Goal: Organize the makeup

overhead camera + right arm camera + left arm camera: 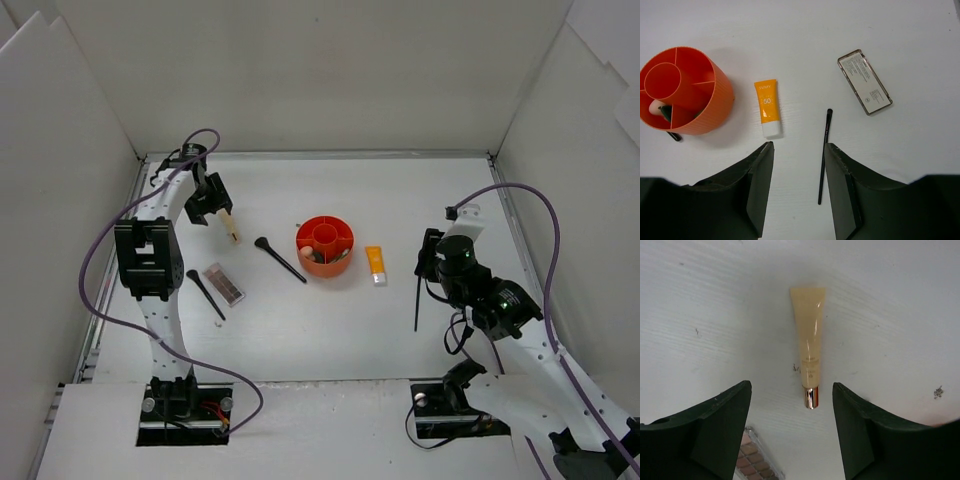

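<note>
take the red-orange round compartmented holder (pixel 322 268) as your marker. farthest left of it, your left gripper (pixel 792 390) hangs with its fingers spread wide and nothing between them. under the gap lies a beige tube with a shiny gold cap (pixel 809 347), flat on the white table (pixel 400 200). also left of the holder, a little nearer you, sits a brown-pink eyeshadow palette (pixel 224 283) with a thin black brush (pixel 205 293) just beside it. a second black brush (pixel 280 259) lies slanted, its thin end just beside the holder's wall. in one outer compartment of the holder sit a pale rounded piece (pixel 655 107) and a dark green piece (pixel 667 114). just right of the holder lies an orange tube with a white cap (pixel 767 107). further right, your right gripper (pixel 799 150) is spread too, pinching nothing, above a third thin black brush (pixel 823 155). farthest right of the holder lies a flat rectangular case with a white label (pixel 865 82).
</note>
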`<state>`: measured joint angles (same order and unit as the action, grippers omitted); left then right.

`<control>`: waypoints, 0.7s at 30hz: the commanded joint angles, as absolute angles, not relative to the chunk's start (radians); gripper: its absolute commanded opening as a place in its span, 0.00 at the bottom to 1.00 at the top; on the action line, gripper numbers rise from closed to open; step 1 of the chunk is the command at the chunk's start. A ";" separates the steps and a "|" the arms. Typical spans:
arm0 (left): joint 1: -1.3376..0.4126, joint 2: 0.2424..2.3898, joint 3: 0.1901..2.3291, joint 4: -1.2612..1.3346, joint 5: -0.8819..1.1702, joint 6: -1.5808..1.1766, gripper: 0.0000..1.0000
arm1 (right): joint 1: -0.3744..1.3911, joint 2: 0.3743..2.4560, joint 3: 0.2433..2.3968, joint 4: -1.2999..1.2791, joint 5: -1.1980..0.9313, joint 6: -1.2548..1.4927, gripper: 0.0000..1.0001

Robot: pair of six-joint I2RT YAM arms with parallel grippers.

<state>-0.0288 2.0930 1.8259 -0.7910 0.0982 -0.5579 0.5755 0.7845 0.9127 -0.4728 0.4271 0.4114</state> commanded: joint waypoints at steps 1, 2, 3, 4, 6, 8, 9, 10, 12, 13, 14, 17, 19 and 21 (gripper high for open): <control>-0.023 2.112 1.939 -0.821 0.166 -0.523 0.60 | 0.566 0.822 0.959 -0.408 0.430 0.397 0.42; -0.023 2.132 1.959 -0.824 0.172 -0.523 0.59 | 0.569 0.824 0.954 -0.402 0.428 0.402 0.42; -0.023 2.149 2.003 -0.831 0.176 -0.523 0.58 | 0.569 0.822 0.951 -0.400 0.425 0.409 0.42; -0.023 2.186 2.020 -0.844 0.179 -0.526 0.56 | 0.569 0.819 0.945 -0.400 0.422 0.411 0.42; -0.032 2.230 2.069 -0.857 0.189 -0.528 0.53 | 0.569 0.815 0.937 -0.397 0.423 0.416 0.42; -0.032 2.256 2.104 -0.864 0.187 -0.531 0.50 | 0.568 0.807 0.928 -0.396 0.429 0.419 0.42; -0.032 2.278 2.115 -0.867 0.189 -0.534 0.49 | 0.569 0.805 0.925 -0.396 0.428 0.423 0.42; -0.032 2.290 2.120 -0.871 0.193 -0.534 0.47 | 0.571 0.801 0.922 -0.394 0.426 0.426 0.42; -0.032 2.313 2.134 -0.876 0.196 -0.537 0.44 | 0.565 0.801 0.916 -0.397 0.429 0.425 0.42; -0.032 2.318 2.134 -0.882 0.195 -0.537 0.44 | 0.568 0.801 0.914 -0.396 0.430 0.425 0.42; -0.032 2.321 2.126 -0.884 0.190 -0.538 0.43 | 0.569 0.805 0.916 -0.394 0.430 0.420 0.42; -0.032 2.324 2.093 -0.873 0.172 -0.543 0.42 | 0.569 0.813 0.916 -0.394 0.419 0.416 0.42; -0.041 2.326 2.074 -0.864 0.167 -0.543 0.41 | 0.569 0.808 0.914 -0.394 0.417 0.416 0.42; -0.041 2.330 2.069 -0.873 0.140 -0.545 0.40 | 0.569 0.801 0.907 -0.397 0.419 0.417 0.42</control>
